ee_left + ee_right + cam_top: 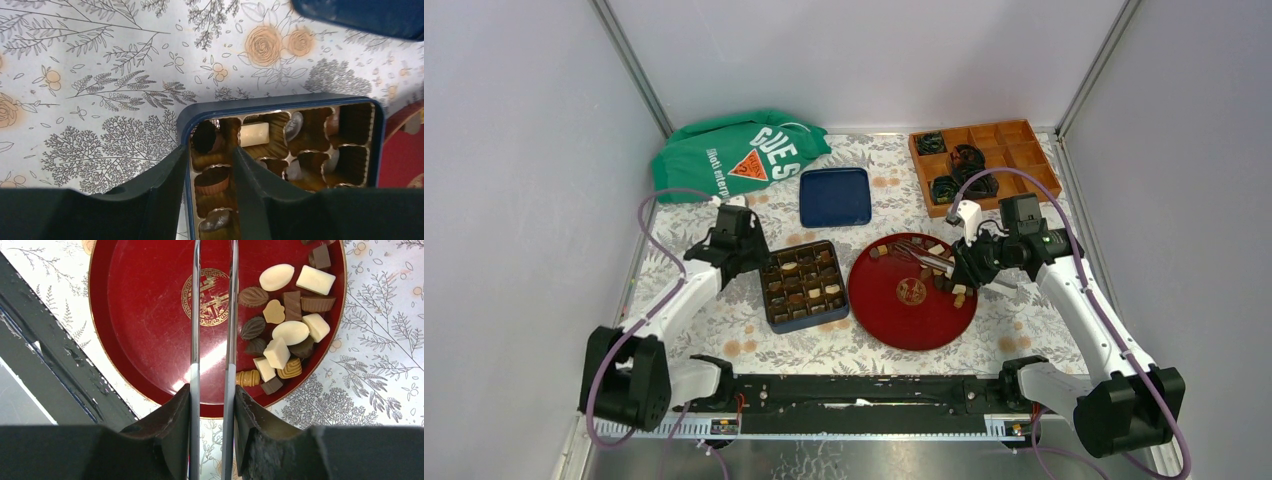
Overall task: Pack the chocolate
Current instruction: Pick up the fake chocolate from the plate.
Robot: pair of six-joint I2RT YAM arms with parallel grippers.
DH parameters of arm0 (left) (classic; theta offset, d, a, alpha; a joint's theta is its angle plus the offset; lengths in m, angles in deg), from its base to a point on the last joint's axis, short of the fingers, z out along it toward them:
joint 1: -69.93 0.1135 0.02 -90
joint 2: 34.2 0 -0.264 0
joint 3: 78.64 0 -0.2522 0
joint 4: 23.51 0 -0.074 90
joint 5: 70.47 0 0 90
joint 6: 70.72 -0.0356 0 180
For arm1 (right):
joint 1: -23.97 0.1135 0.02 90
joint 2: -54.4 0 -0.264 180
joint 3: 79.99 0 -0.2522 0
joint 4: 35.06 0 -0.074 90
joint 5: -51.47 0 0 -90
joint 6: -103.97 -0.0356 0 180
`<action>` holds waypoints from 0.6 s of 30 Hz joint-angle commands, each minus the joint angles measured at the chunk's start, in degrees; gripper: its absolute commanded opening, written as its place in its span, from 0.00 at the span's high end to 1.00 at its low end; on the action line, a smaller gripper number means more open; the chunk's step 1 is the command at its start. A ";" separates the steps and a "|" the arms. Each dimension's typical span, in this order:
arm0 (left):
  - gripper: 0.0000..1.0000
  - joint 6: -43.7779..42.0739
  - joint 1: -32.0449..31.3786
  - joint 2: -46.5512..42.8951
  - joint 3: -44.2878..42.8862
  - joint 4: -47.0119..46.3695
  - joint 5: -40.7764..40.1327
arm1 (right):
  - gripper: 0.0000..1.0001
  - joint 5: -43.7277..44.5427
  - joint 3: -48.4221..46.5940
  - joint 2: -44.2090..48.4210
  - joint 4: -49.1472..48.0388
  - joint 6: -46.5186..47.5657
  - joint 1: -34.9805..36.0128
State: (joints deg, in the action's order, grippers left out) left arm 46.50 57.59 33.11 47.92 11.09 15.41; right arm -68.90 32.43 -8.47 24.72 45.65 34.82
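Chocolates (291, 332) crowd the right of the plate (140, 315); the right gripper (212, 390) clamps tongs (195, 315) at centre frame. At lower centre the left gripper (209, 152) straddles the box (280, 98) rim; whether it grips is unclear.

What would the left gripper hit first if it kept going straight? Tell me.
Probably the box: the left gripper hangs over its edge column, with a brown chocolate in its cup right ahead. Depth is unclear.

Chocolate (290, 332) — brown, cream pieces, heaped on red plate (145, 315)
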 commanded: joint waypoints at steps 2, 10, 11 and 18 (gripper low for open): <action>0.56 0.39 -0.43 6.34 -4.21 3.45 -2.12 | 1.00 -4.14 -2.60 1.15 -0.09 1.43 -0.23; 0.62 -0.08 -0.49 10.06 -5.25 4.90 -3.39 | 1.00 -6.12 -3.53 1.53 0.68 2.21 -0.22; 0.61 -0.13 -0.50 10.12 -5.43 5.19 -3.39 | 1.00 -6.39 -3.69 1.53 0.85 2.30 -0.22; 0.60 -0.89 -0.49 10.05 -5.21 5.41 -3.62 | 1.00 -8.04 -5.00 1.35 2.18 3.07 -0.22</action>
State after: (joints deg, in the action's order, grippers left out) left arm 46.55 57.33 43.01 43.92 15.75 12.81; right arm -73.17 31.07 -8.43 26.56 47.42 34.82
